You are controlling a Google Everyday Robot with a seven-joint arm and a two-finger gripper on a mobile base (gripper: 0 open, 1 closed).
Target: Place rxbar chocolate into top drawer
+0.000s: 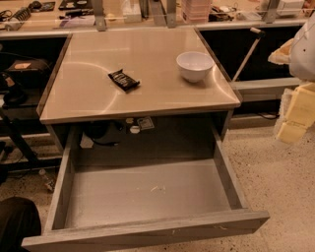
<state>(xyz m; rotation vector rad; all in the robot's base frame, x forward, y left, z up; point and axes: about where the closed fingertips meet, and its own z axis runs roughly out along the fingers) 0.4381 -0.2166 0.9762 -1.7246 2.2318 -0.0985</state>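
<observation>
The rxbar chocolate [124,79], a small flat bar in a black wrapper, lies on the steel table top [98,103], left of the middle. The top drawer [147,194] is pulled out wide below the table's front edge; its grey floor is bare apart from a black cable and small white items at the back. My gripper [294,118] hangs at the far right edge of the camera view, beside the table and well away from the bar, with the white arm [305,49] above it. It holds nothing that I can see.
A white bowl [195,65] stands on the table's right side, right of the bar. A slanted handle [248,51] leans beyond the table's right edge. Shelves with clutter [74,12] run along the back. A dark object [17,221] sits at the bottom left on the speckled floor.
</observation>
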